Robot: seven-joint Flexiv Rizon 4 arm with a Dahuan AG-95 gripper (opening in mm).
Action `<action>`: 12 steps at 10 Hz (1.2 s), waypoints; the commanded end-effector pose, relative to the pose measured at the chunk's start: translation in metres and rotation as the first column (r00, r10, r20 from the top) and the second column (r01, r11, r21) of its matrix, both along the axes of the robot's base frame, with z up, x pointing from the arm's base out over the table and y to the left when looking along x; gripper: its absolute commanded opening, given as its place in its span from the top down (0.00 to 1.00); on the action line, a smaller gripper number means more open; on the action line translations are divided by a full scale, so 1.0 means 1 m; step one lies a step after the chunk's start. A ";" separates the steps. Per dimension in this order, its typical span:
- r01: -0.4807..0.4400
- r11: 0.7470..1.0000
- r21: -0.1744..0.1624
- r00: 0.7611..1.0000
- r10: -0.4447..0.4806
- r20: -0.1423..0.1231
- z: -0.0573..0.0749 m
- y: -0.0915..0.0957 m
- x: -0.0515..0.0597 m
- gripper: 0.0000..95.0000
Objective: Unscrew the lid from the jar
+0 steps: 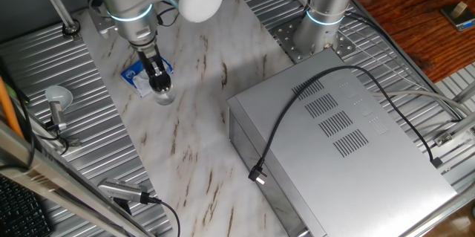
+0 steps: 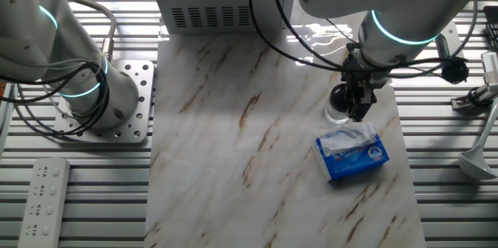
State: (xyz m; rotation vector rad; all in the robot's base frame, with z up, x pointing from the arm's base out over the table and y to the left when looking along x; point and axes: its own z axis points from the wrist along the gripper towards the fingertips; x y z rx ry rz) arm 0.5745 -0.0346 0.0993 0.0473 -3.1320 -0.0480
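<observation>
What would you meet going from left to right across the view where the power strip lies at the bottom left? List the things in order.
Power strip → grey robot base → jar under the gripper → white tool at the right edge. The blue-and-white packet overlaps the jar's span, so it is left out.

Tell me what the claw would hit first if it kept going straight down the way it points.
Most likely the jar top, where the black lid would be. The claw points straight down, right over or already around the jar. The claw hides the lid in both views, so contact can't be confirmed.
</observation>
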 end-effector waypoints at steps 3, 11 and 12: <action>-0.009 1.000 -0.003 1.000 0.009 0.001 0.000 0.000 0.000 0.40; -0.139 0.990 -0.004 0.990 0.139 0.029 0.000 0.000 0.000 0.40; -0.181 0.983 -0.002 0.983 0.181 0.033 0.000 0.000 0.000 0.40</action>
